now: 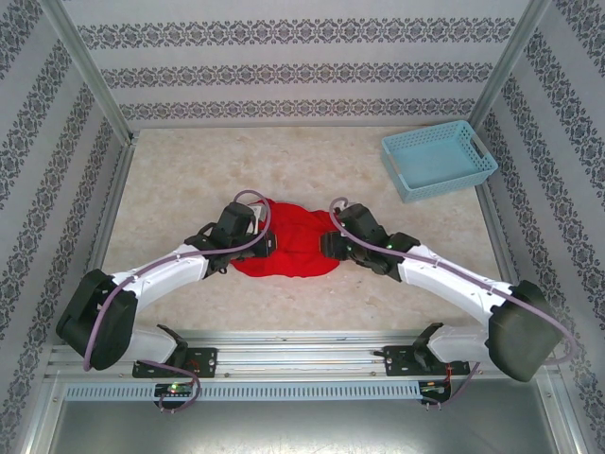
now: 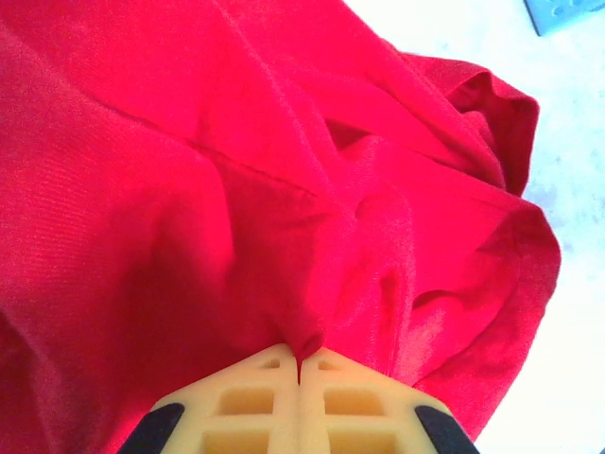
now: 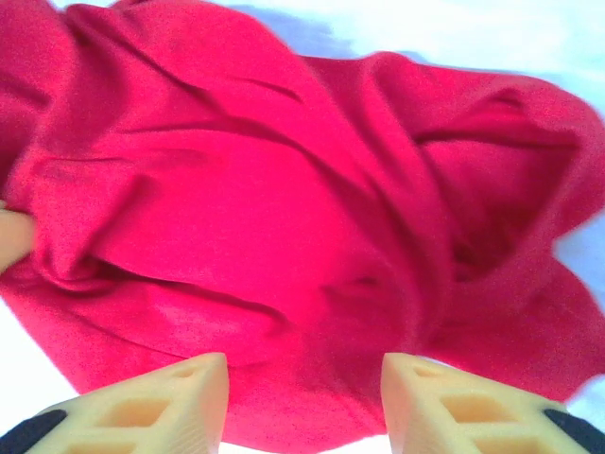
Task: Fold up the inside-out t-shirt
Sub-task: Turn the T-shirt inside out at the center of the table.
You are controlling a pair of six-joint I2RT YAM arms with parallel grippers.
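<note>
Centre of the overhead frame: the inside-out t-shirt [image 1: 284, 248] lies bunched in a red heap on the table [image 1: 180, 180]. Its longer spread runs left to right across the picture, between my two wrists. Collar and hem are lost in the folds (I cannot tell which way it points). My left claw [image 2: 299, 364] is pressed together on a ridge of cloth at the heap's left edge. My right claw [image 3: 304, 364] stands spread over the right edge, cloth beneath the gap, gripping nothing. A light blue basket [image 1: 440, 159] sits at upper right, well apart.
</note>
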